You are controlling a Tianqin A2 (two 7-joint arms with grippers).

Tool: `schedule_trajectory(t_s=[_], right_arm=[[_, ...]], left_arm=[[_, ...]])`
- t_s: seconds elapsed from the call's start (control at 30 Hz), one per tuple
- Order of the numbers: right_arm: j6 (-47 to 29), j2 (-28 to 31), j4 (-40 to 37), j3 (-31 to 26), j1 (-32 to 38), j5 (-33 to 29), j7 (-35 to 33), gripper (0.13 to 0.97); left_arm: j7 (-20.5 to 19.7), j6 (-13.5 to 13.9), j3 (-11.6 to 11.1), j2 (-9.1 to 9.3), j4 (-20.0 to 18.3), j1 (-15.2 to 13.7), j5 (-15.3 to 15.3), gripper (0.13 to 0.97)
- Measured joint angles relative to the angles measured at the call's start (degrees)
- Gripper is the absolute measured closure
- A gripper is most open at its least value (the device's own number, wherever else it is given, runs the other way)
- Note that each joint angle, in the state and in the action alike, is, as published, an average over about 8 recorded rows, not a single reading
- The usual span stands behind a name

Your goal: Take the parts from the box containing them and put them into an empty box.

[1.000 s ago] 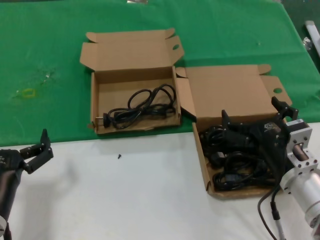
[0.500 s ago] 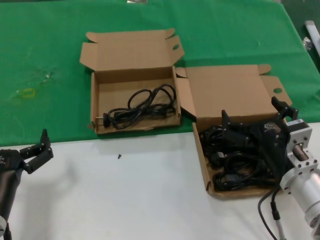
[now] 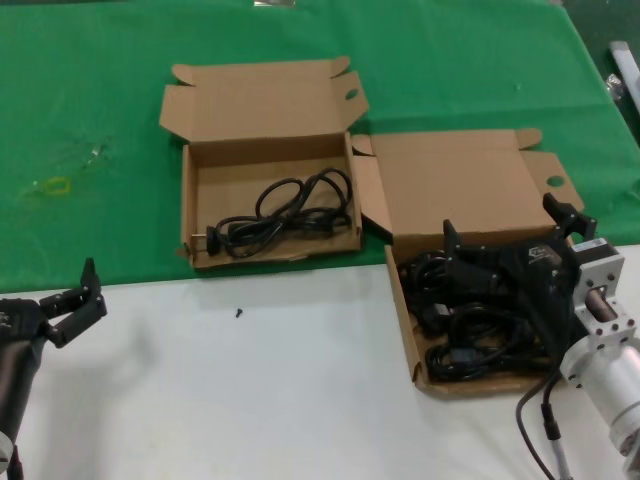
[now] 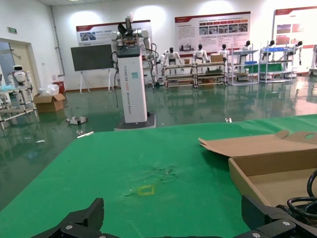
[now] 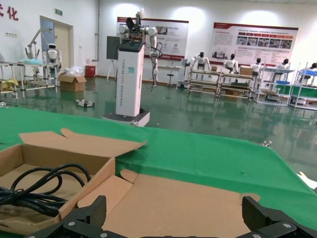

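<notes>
Black right claw [image 3: 505,232] hovers spread above parts [image 3: 470,335].

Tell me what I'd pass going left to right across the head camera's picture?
Left gripper → box holding one cord → box full of cords → right gripper.

The left claw [image 3: 82,297] hangs low over the worktop's near left corner with its 2 fingers spread wide apart, its dark forearm running off the near edge. The right claw [image 3: 510,240] sits toward the worktop's near right side, fingers likewise parted, pointing away from the robot, its silver wrist angling back to the near right corner.
</notes>
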Motion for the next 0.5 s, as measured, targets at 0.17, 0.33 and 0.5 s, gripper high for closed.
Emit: schedule_trajectory(t_s=[0.17, 0.33, 0.5], right_arm=[[0.0, 0.0, 0.0, 0.0, 0.0, 0.0, 0.0, 0.129], [0.0, 0.0, 0.0, 0.0, 0.0, 0.0, 0.0, 0.129], [0.0, 0.0, 0.0, 0.0, 0.0, 0.0, 0.0, 0.129]], left_arm=[[0.0, 0.0, 0.0, 0.0, 0.0, 0.0, 0.0, 0.132], [0.0, 0.0, 0.0, 0.0, 0.0, 0.0, 0.0, 0.132], [0.0, 0.0, 0.0, 0.0, 0.0, 0.0, 0.0, 0.132]])
